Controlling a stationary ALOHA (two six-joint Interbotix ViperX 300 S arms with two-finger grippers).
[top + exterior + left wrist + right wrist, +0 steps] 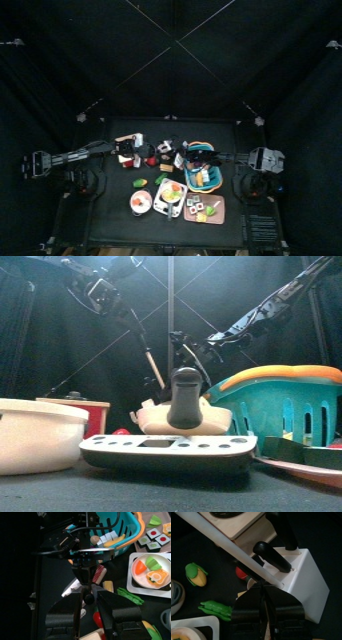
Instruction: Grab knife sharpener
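Note:
The knife sharpener (272,557) shows as a long pale rod slanting down to a white block (301,577) beside two black handles. In the front view it (187,384) slants down from my left gripper behind the cream pan. My right gripper (266,594) sits at the block's near edge, just short of the black handles. Its jaws stand close together with only a slit between them, and something pale shows in it. My left gripper (93,603) holds the sharpener a little way off, facing the right arm and the block (72,589).
A teal basket (287,406) stands right of the block and a white bowl (34,436) at the left. A corn cob (196,573), a green pod (218,608), a plate with an egg (152,569) and a sushi tray (205,208) crowd the table's front.

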